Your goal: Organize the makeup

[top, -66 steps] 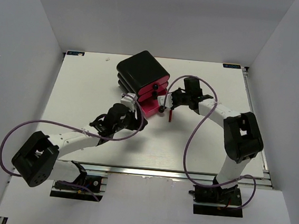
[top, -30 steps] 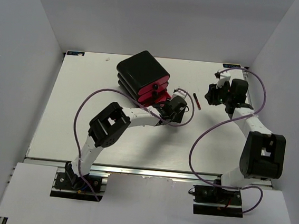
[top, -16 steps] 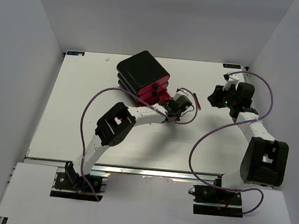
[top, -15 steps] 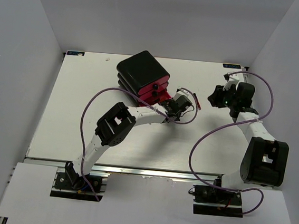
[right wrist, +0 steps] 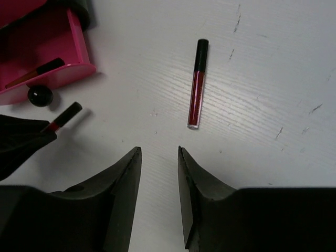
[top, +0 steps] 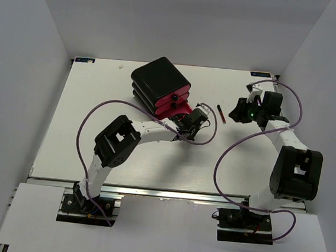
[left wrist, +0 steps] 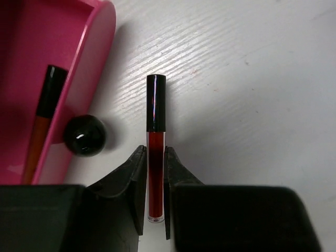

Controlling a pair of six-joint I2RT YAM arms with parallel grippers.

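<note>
The lipstick tube (left wrist: 155,142) is clamped between my left fingers (left wrist: 134,184), just beside the pink drawer (left wrist: 94,47), perhaps just off the surface (left wrist: 252,79). That arm has pulled back drawerward. My right fingers (right wrist: 126,184) hang open near a second tube (right wrist: 197,84).

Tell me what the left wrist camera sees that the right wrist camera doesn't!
Only left wrist: the left pincer squeezing the held lipstick by its red part, close up. Only right wrist: the open right pincer and a loose lipstick lying on the table. Both: the pink drawer, its black knob, the stick inside the drawer, and the held lipstick's black cap.
</note>
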